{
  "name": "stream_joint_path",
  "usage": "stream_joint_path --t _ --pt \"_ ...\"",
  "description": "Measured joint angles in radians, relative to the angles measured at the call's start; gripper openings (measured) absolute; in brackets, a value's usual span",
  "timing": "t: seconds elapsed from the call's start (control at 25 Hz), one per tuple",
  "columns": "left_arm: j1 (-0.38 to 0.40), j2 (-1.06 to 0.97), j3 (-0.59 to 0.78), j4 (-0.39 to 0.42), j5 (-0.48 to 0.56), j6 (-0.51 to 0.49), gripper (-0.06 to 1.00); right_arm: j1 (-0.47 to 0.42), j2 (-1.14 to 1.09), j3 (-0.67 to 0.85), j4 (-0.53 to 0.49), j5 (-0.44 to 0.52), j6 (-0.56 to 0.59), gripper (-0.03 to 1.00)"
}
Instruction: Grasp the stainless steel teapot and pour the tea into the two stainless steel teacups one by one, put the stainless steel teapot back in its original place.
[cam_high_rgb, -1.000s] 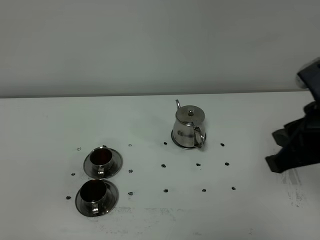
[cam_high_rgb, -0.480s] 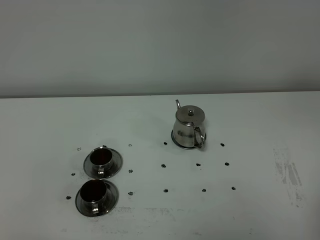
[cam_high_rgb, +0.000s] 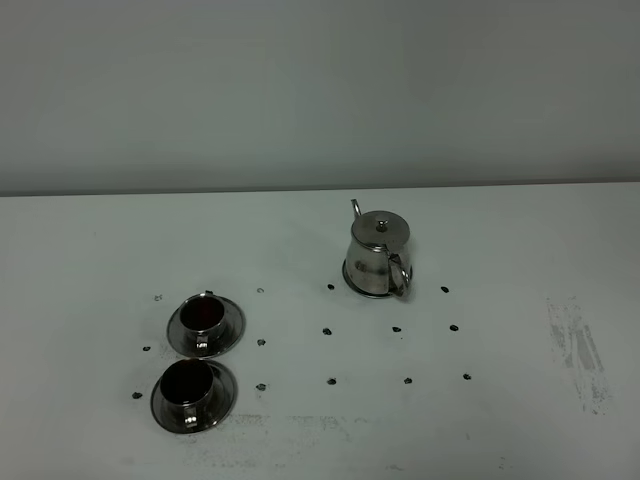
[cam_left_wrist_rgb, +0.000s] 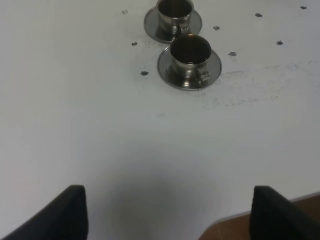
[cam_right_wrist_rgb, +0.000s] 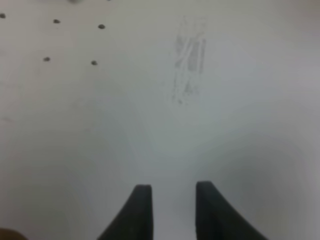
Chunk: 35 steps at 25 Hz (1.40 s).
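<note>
Gleaming steel teapot (cam_high_rgb: 379, 256), knobbed lid, curved spout, loop handle

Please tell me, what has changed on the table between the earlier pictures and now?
The right arm, seen at the right edge one second ago, has withdrawn out of the high view. Nothing was taken or released. The teapot on its coaster and both teacups on their saucers stayed as they were.

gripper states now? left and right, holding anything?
Left gripper: open, fingers wide apart, holding nothing.
Right gripper: open with a narrow gap between fingers, holding nothing.
</note>
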Motion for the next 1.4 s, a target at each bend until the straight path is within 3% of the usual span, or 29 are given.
stream_joint_path --t 0.24,0.68,1.4 --pt "0.0 0.0 0.0 0.0 0.0 0.001 0.66 -0.002 -0.089 0.107 -0.021 -0.011 0.047 0.2" --pt "0.0 0.0 0.0 0.0 0.0 0.001 0.66 -0.002 -0.311 0.115 -0.036 -0.013 0.073 0.2" --pt "0.0 0.0 0.0 0.0 0.0 0.0 0.66 -0.002 -0.332 0.115 -0.036 -0.013 0.077 0.2"
